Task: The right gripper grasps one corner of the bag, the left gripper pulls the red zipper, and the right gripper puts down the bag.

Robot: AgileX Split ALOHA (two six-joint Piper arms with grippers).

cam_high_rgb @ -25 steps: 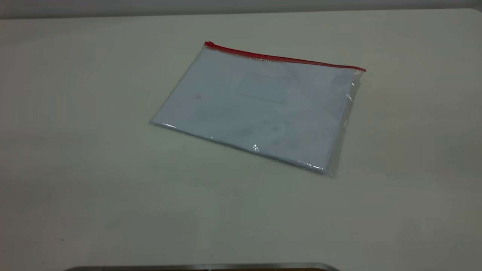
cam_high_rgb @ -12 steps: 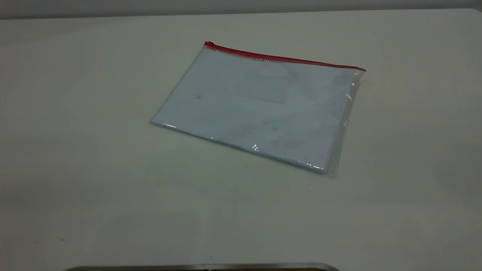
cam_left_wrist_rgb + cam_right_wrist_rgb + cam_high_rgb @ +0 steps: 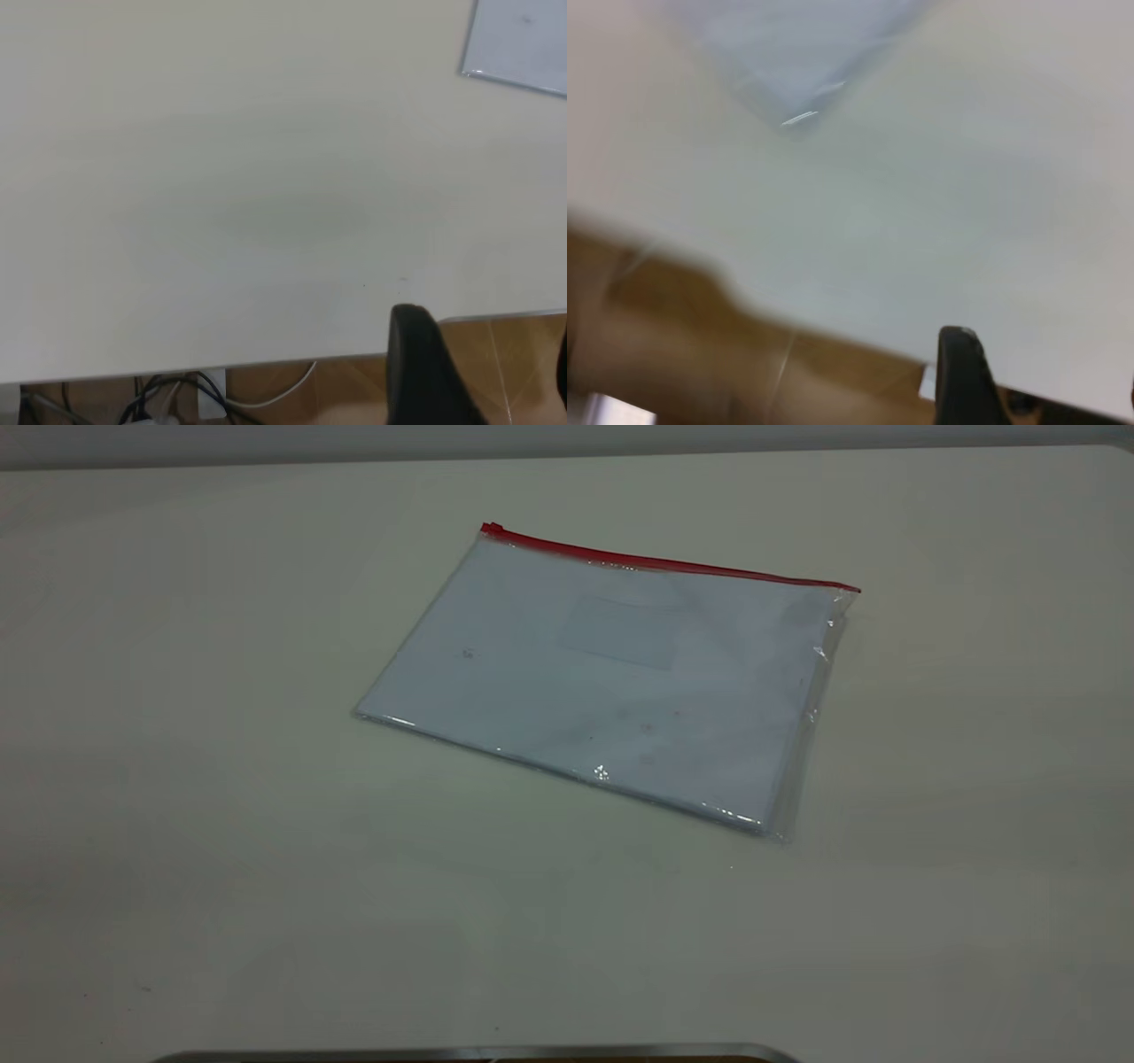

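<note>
The bag lies flat on the table, clear plastic with white paper inside. The red zipper runs along its far edge, with the slider tab at the left end. The corner of the bag at the strip's right end has a clear margin. No gripper shows in the exterior view. In the left wrist view, my left gripper hangs open and empty off the table edge, with a bag corner far off. My right gripper is open and empty at the table edge, with the bag ahead of it.
A metal rim shows at the near edge of the exterior view. Brown floor tiles and cables lie below the table edge in the left wrist view. Brown floor shows in the right wrist view.
</note>
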